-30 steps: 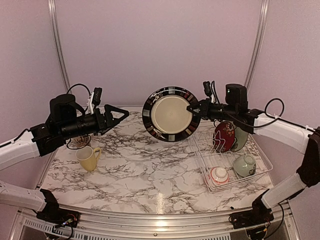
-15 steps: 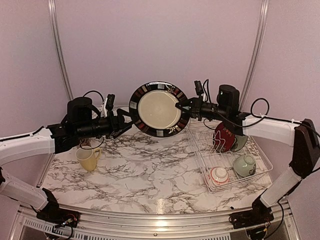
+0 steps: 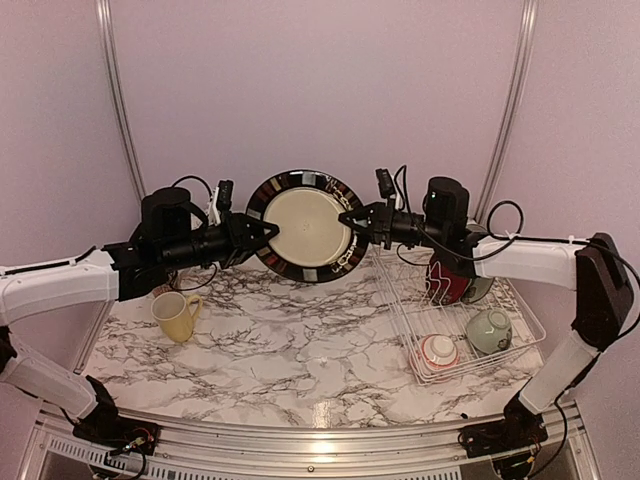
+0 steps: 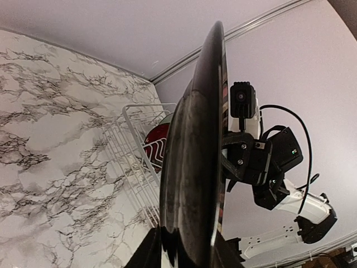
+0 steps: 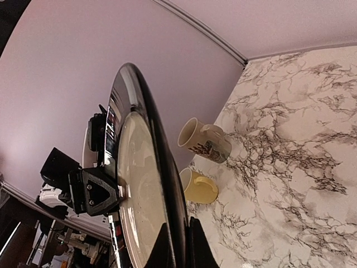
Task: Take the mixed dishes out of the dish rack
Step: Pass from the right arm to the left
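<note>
The black-rimmed cream plate [image 3: 305, 227] hangs upright in the air above the back of the table, held from the right. My right gripper [image 3: 348, 220] is shut on its right rim, and my left gripper [image 3: 268, 230] is closing on its left rim. The left wrist view shows the plate [image 4: 195, 167] edge-on, with its rim between the left gripper's [image 4: 184, 245] fingers. In the right wrist view the right gripper [image 5: 181, 240] pinches the plate [image 5: 139, 195]. The dish rack [image 3: 400, 310] at the right holds a red patterned plate [image 3: 447, 275], a pale green bowl [image 3: 489, 330] and a red-rimmed white bowl [image 3: 437, 350].
A yellow mug [image 3: 178, 316] stands on the marble table at the left, under my left arm. Next to the yellow mug [image 5: 199, 187], a cream printed mug [image 5: 205, 142] shows in the right wrist view. Purple walls close the back and sides.
The right arm carried the plate leftward, away from the rack. The left arm swung right to meet it, and its jaws are closing on the plate's left rim.
</note>
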You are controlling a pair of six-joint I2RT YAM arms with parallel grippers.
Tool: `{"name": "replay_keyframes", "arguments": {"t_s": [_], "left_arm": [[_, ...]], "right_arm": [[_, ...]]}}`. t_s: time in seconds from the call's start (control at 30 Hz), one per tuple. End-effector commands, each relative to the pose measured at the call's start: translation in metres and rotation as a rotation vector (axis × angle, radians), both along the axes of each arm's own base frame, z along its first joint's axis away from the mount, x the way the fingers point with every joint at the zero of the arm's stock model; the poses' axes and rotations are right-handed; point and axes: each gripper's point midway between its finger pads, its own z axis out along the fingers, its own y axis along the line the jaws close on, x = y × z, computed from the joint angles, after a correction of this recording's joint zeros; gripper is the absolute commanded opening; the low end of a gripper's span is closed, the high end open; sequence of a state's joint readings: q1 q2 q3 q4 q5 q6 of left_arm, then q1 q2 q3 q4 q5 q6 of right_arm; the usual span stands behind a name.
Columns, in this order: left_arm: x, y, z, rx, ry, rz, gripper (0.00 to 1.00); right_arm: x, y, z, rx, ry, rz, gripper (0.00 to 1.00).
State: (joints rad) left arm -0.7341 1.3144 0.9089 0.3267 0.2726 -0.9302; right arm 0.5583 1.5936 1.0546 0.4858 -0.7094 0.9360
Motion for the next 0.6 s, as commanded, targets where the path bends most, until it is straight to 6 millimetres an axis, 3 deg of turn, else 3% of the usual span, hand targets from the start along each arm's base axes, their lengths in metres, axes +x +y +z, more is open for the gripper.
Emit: {"name": "replay_keyframes", "arguments": {"t_s": [0.0,0.13,0.27,0.37,0.57], "left_arm": [[0.009,0.002,0.0,0.026,0.013,0.056,0.18],[0.013,0.01,-0.008,0.045,0.038,0.105,0.02],[0.014,0.015,-0.015,0.048,0.065,0.136,0.0],[0.014,0.019,-0.015,0.049,0.069,0.15,0.0],[0.014,0.033,-0.015,0.04,0.084,0.21,0.0]], "right_arm": [[-0.013,0.003,0.051,0.126,-0.135,0.037,0.0],[-0.015,0.004,0.047,0.124,-0.13,0.037,0.0],[-0.013,0.005,0.04,0.103,-0.124,0.023,0.01],[-0.012,0.004,0.034,0.089,-0.12,0.014,0.16],[-0.002,-0.002,0.019,-0.004,-0.112,-0.061,0.56]]}}
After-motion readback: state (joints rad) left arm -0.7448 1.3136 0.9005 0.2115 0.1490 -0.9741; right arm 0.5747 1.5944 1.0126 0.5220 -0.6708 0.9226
